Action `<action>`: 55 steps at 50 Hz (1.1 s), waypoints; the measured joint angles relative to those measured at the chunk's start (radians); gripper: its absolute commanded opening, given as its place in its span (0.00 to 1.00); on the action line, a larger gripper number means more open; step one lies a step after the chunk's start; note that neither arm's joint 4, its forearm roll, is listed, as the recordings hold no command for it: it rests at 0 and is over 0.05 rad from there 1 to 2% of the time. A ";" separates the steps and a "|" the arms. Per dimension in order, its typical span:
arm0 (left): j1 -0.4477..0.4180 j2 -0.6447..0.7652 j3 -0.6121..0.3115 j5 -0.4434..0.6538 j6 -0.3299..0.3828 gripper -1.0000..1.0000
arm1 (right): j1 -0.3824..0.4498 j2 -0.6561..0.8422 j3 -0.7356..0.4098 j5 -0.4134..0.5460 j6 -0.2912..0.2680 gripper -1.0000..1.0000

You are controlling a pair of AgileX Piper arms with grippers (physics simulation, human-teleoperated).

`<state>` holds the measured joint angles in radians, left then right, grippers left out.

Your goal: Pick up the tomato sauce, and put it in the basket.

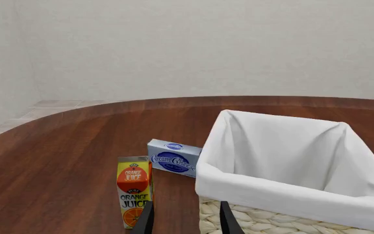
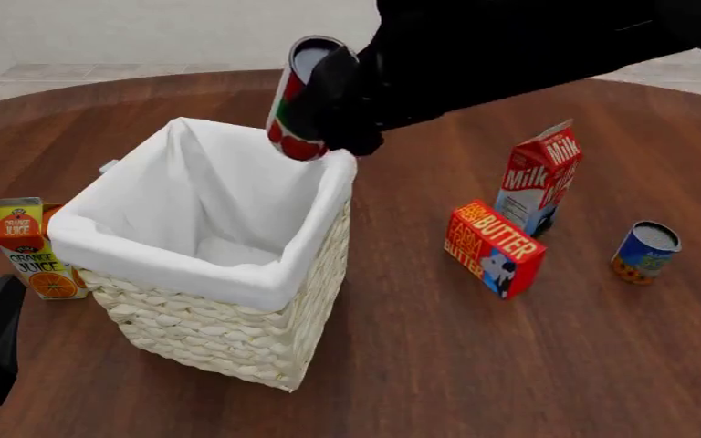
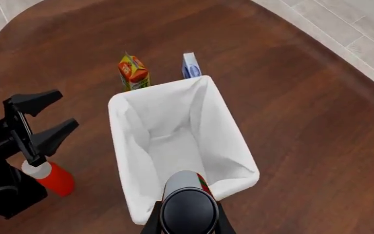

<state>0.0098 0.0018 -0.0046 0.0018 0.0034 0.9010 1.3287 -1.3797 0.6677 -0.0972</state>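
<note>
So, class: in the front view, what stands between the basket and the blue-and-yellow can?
The butter box lies between basket and can, front view.

tomato sauce (image 2: 300,99): small can, red-white-green label, grey metal top; tilted, held in the air above the basket's far right rim | basket (image 2: 216,333): large square cream wicker, white cloth lining folded over rim; upright on the table
</note>
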 measured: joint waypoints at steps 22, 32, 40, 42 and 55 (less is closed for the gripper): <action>0.000 0.000 0.000 0.000 0.000 1.00 | 0.021 0.116 -0.112 0.023 -0.004 0.00; 0.000 0.000 0.000 0.000 0.000 1.00 | 0.024 0.162 -0.154 0.038 -0.007 0.00; 0.000 0.000 0.000 0.000 0.000 1.00 | 0.029 0.203 -0.192 0.051 -0.008 0.00; 0.000 0.000 0.000 0.000 0.000 1.00 | 0.031 0.214 -0.202 0.054 -0.008 0.00; 0.000 0.000 0.000 0.000 0.000 1.00 | 0.041 0.283 -0.262 0.077 -0.008 0.00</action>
<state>0.0098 0.0018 -0.0046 0.0018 0.0034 0.9422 1.6118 -1.6418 0.7450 -0.1057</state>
